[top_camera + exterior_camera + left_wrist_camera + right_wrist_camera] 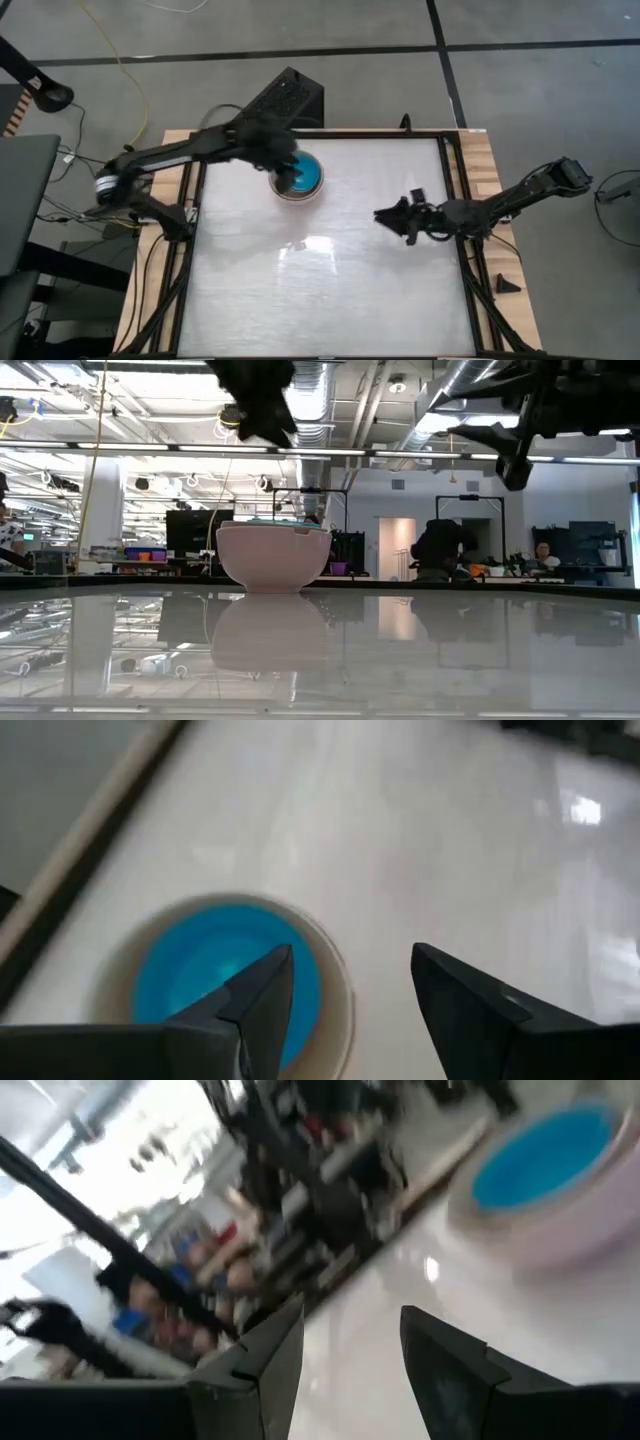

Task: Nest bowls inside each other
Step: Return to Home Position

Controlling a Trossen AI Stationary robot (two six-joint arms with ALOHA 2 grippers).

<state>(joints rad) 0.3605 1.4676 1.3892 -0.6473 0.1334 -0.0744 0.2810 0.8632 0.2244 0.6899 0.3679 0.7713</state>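
A stack of nested bowls (300, 178) stands by its base on the white table, toward the far left: a pale outer bowl (273, 557) with a bright blue bowl (215, 970) lying inside it. The blue bowl (545, 1152) also shows in the right wrist view. My left gripper (280, 160) hangs open above the stack's left rim, clear of it; in its wrist view the gripper (350, 990) has nothing between its fingers. My right gripper (385, 213) stands open at mid-table on the right, well away from the stack, and holds nothing (350, 1345).
A dark frame (455, 200) borders the white table top. A black box (290, 100) stands just past the far edge behind the stack. Bare table lies in front of the stack and between the two grippers. People and desks show in the room beyond.
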